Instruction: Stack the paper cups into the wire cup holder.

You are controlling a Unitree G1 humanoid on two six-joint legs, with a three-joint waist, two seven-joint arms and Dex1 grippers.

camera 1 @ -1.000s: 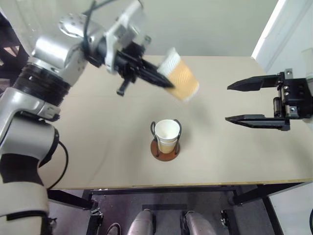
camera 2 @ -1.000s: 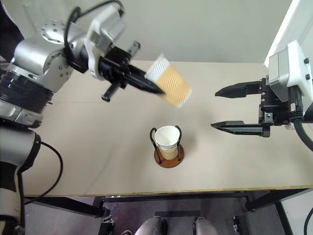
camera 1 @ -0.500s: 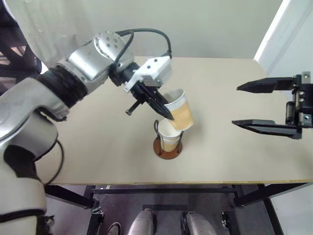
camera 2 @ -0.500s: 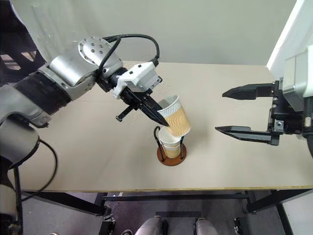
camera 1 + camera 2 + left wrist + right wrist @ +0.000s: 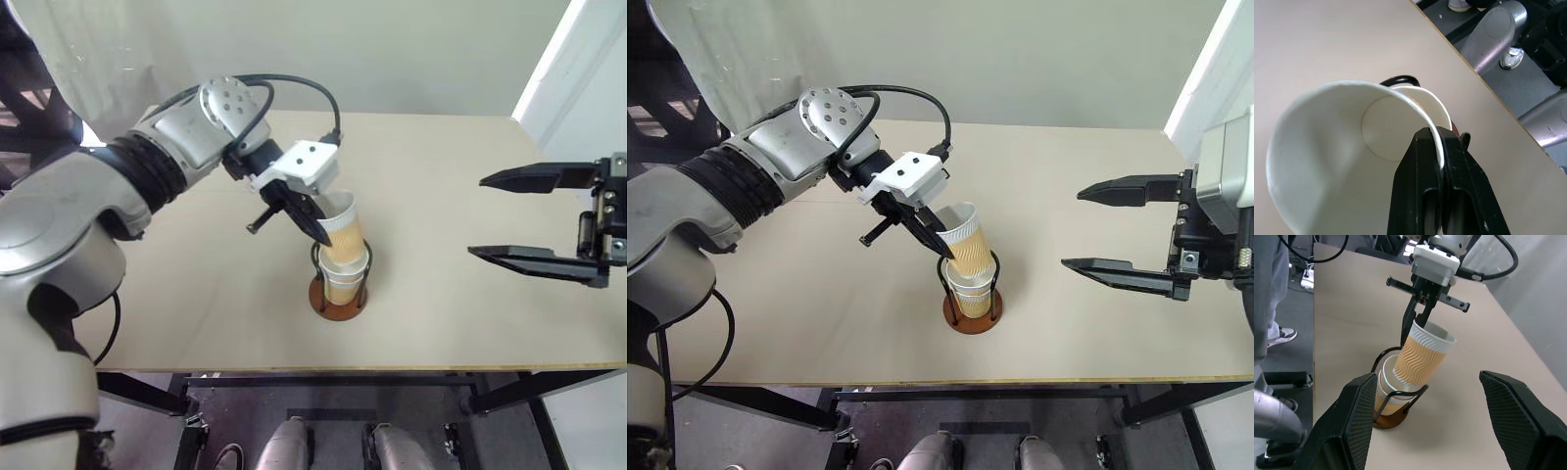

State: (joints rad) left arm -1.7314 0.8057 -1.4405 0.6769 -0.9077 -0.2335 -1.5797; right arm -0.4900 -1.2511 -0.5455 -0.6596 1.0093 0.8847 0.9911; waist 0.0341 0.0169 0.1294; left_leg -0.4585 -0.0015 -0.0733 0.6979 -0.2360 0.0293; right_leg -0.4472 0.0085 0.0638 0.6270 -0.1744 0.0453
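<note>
The wire cup holder [image 5: 337,302], a brown disc with dark wire loops, stands near the middle of the table. Two nested paper cups sit upright inside it. My left gripper [image 5: 318,230] is shut on the rim of a third, ribbed tan paper cup [image 5: 342,233], one finger [image 5: 1415,191] inside the rim and one outside. This held cup [image 5: 1422,357] tilts, with its bottom dipped into the mouth of the upper cup in the holder. My right gripper [image 5: 476,215] hovers open and empty to the right of the holder, well apart from it.
The beige table [image 5: 196,294] is bare around the holder, and its front edge [image 5: 343,370] runs close below it. A white wall panel [image 5: 573,69] rises at the far right. A person's leg and shoe [image 5: 1276,308] stand beside the table.
My left gripper has come down and turned the held cup from nearly sideways above the table to nearly upright, its bottom now in the holder's upper cup. The right gripper has drawn back a little to the right.
</note>
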